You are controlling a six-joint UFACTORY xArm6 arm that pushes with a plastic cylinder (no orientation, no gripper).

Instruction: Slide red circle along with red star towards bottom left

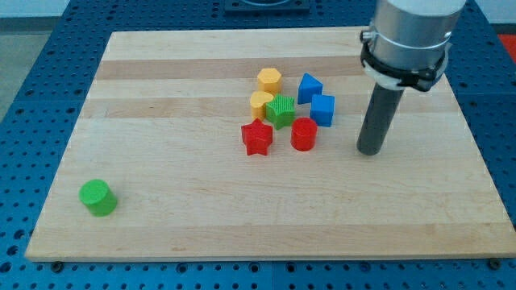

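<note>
Two targets waiting: red circle (303, 134) beside red star (256, 138). Approaching; my tip (369, 151), a jawless tool touching nothing, needing placement right of circle.

Cluster: near the middle of the wooden board (161, 177), a little toward the top edge.
Top of cluster: yellow hexagon block (269, 80), with blue triangle block (310, 87) on its right.
Middle: yellow block (260, 102), green star block (281, 111), blue cube block (323, 109), from left to right.
Bottom: red star block (257, 138) left of red circle block (304, 134), apart.
My tip (369, 151): right of the red circle block, not touching.
Bottom left corner: green cylinder block (98, 197), alone.
</note>
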